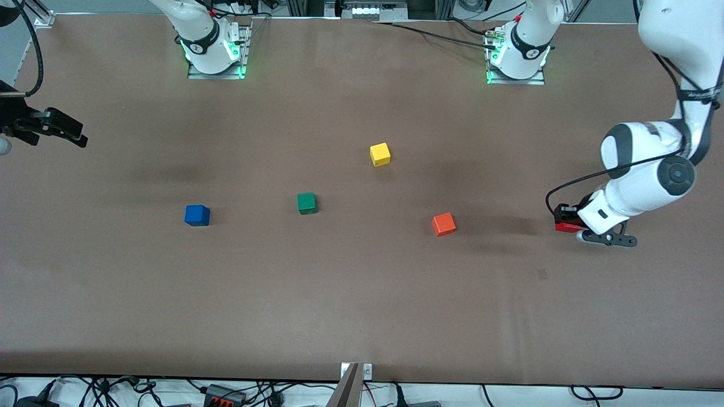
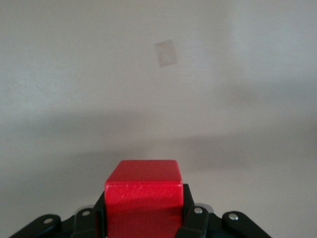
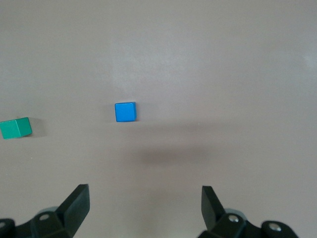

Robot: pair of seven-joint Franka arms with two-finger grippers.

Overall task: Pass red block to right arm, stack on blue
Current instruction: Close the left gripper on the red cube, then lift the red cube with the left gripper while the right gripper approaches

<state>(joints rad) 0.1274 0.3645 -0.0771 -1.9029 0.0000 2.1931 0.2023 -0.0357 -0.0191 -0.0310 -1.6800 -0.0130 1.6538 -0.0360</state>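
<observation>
I have the red block [image 2: 142, 198], a light, rigid cube, pinched by its flat sides in my left gripper [image 1: 567, 221] low at the left arm's table end, while the right gripper [image 3: 143, 208] waits wide open and empty above the blue [image 1: 197, 215].

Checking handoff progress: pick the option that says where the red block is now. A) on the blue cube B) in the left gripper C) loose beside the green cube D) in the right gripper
B: the left gripper is shut on the red block at the left arm's end of the table, while the right gripper hangs open and empty.
</observation>
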